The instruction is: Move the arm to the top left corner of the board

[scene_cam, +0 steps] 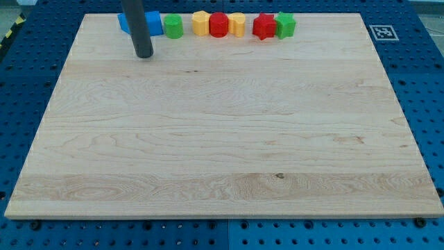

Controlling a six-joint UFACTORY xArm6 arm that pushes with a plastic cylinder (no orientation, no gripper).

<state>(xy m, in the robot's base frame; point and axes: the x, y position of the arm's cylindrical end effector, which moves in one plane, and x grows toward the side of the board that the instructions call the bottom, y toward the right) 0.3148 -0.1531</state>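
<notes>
As the rod stood over the upper part of the board [208, 139], my tip [144, 55] was seen resting just below the blue block [154, 23], near the view's top left but not yet in the corner; that corner lay up and to the view's left of the tip. No hand or jaws were fitted, so nothing was held. A row was lined along the top edge: green block [173, 26], yellow block [200, 23], red block [219, 24], a second yellow block [237, 23], red star [263, 26], green star [285, 25]. A short diagonal slide was judged enough, passing left of the blue block
</notes>
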